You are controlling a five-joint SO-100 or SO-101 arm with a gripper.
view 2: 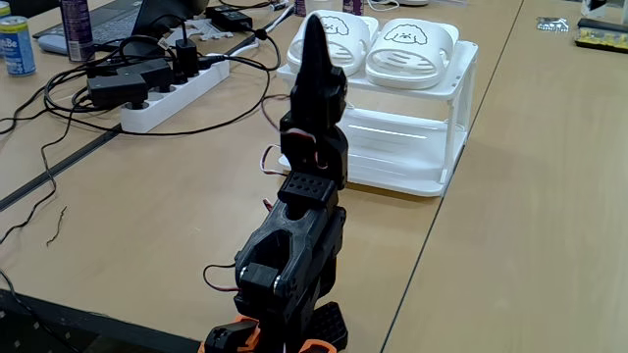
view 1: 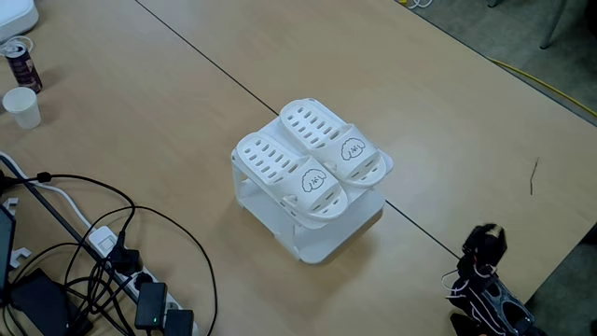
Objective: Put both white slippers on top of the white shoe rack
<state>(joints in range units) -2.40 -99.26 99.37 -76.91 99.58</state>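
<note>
Light wooden tabletop [view 1: 168,131] is holding the low white plastic shoe rack [view 1: 326,238], and I'm seeing both white slotted slippers [view 1: 312,159] lying side by side on top. My black gripper [view 2: 315,39] is standing upright nearby, jaws together, carrying nothing; I'm judging the task finished.

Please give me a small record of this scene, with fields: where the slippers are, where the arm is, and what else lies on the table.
slippers: both white slippers lie side by side on top of the white shoe rack
rack lower shelf: looks empty
arm: folded, apart from the rack
gripper: points up, holds nothing; shut
task state: looks done
other things: power strip with cables, paper cup, can
</note>
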